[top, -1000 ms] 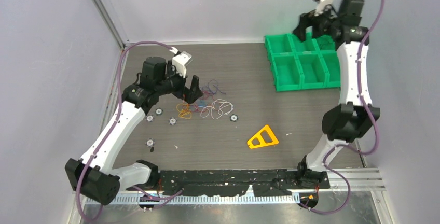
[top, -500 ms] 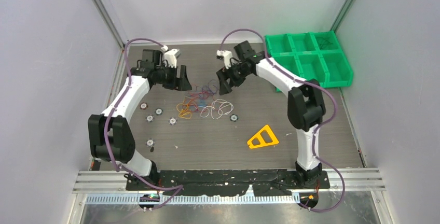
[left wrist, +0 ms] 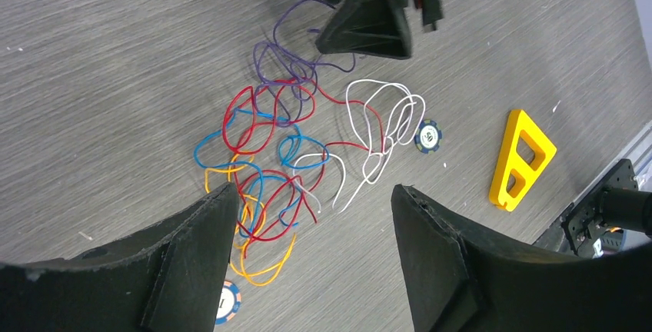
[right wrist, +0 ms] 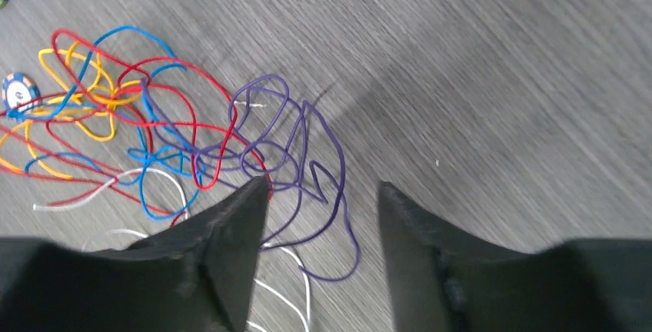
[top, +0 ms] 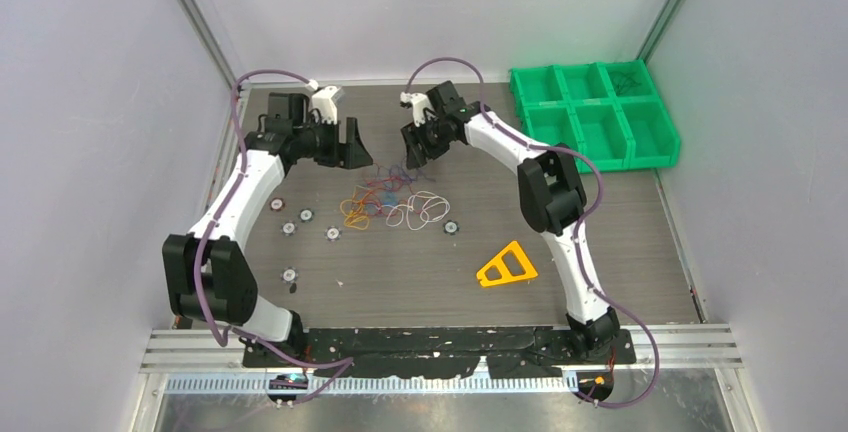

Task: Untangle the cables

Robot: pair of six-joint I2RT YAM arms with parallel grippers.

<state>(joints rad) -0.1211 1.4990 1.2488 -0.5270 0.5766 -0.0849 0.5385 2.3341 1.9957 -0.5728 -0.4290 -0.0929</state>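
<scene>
One grey table (top: 600, 222) held a green tray (top: 625, 102) at its far right corner. Mid-table lay the cables (left wrist: 292, 140), a tangle of red, blue, orange, white and purple loops. Above its far left the left gripper (left wrist: 311, 194) hovered, jaws released, grasping nothing. The right gripper (right wrist: 323, 186), closing and empty, stood over the purple loops. A yellow triangle (top: 492, 274) and small chips (left wrist: 428, 136) lay nearby.
</scene>
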